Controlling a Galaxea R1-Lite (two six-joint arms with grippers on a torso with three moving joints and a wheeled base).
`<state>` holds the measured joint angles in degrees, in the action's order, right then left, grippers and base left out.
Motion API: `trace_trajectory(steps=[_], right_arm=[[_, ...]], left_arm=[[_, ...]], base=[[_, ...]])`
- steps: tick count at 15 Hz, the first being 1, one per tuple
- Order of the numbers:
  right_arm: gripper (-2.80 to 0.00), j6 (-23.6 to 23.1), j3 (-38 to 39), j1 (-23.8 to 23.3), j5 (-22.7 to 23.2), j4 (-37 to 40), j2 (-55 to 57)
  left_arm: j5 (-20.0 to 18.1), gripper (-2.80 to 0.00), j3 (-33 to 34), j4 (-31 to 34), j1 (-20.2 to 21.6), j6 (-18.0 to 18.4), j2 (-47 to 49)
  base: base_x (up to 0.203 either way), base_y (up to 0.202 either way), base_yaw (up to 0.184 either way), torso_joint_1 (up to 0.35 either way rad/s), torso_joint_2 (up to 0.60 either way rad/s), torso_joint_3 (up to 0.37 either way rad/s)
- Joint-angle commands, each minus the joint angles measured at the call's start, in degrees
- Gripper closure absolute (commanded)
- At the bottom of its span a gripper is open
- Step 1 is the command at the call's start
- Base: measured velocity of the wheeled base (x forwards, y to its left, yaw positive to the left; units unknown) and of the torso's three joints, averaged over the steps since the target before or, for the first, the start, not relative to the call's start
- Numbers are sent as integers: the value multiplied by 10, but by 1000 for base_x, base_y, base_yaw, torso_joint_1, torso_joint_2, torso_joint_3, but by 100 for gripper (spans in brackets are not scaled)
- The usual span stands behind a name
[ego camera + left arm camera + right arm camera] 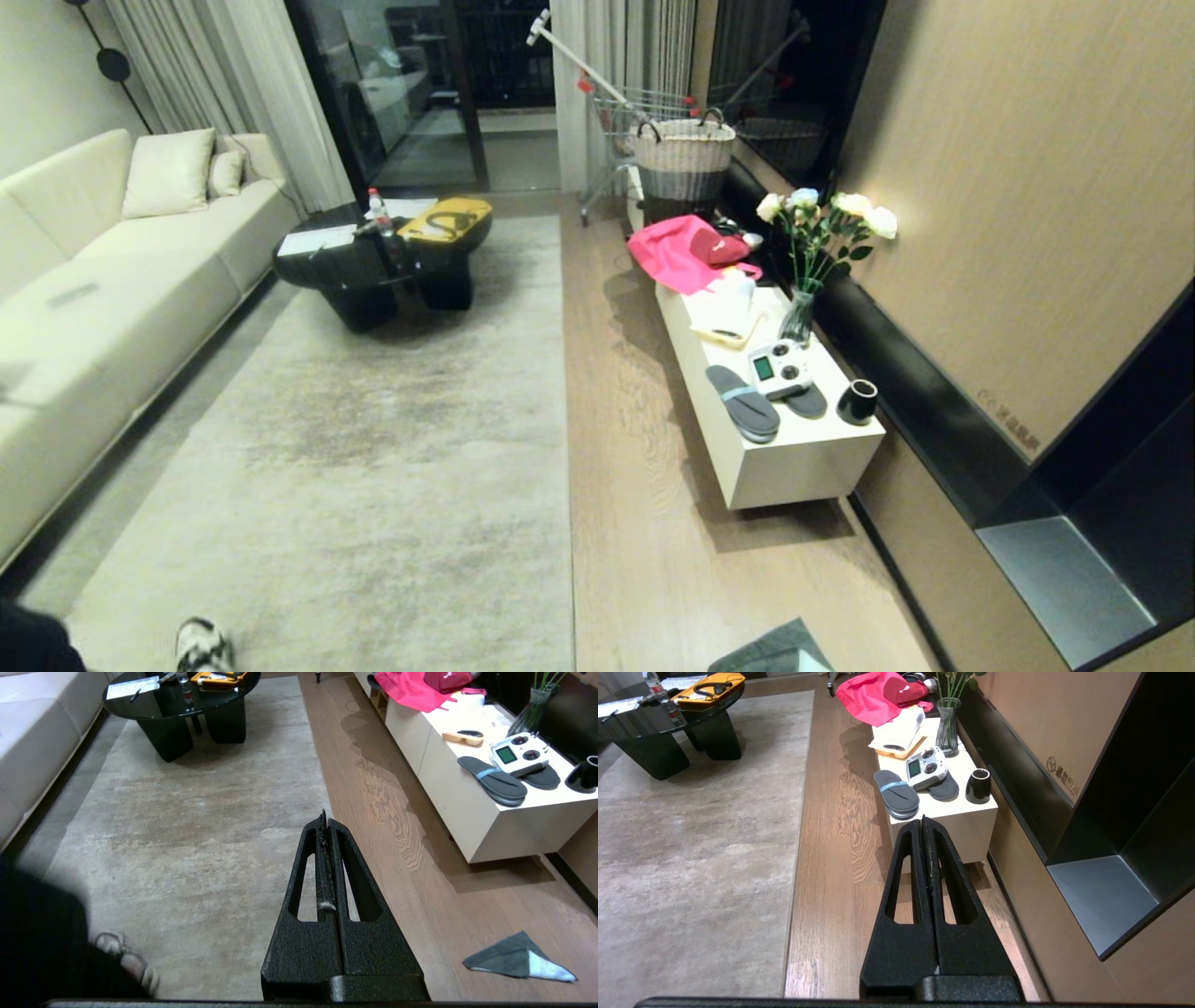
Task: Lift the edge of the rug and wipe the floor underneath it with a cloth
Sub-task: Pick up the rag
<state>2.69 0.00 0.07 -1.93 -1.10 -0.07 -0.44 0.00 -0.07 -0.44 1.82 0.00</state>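
A big beige-grey rug [373,448] lies flat, its straight rug edge [567,420] running away from me beside the wood-plank floor [635,485]. The cloth [773,651], dark grey with a pale corner turned up, lies on the floor at the head view's near edge, apart from the rug. In the left wrist view the cloth [516,957] is off to the side of my left gripper [325,816], which is shut, empty, and hangs above the rug edge [322,779]. My right gripper [924,820] is shut and empty over the floor [840,868]. Neither gripper appears in the head view.
A low white cabinet [794,467] along the right wall carries slippers [742,403], a controller [780,369], a black mug [857,401], a flower vase [798,317] and pink fabric [677,252]. A black coffee table [373,271] and a sofa [112,271] stand at the left. A person's shoe [201,644] rests on the rug's near end.
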Motion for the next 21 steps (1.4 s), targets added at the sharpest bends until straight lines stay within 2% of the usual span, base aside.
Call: trace_trajectory(steps=[1,7,21], right_arm=[[0,0,0,0,0,0,1],[0,5,0,0,-1,-1,1],[0,21,0,0,-2,-2,1]], left_arm=[[0,0,0,0,0,0,0],[0,0,0,0,0,0,0],[0,0,0,0,0,0,0]], base=[[0,0,0,0,0,0],[0,0,0,0,0,0],[0,0,0,-127,311,180]])
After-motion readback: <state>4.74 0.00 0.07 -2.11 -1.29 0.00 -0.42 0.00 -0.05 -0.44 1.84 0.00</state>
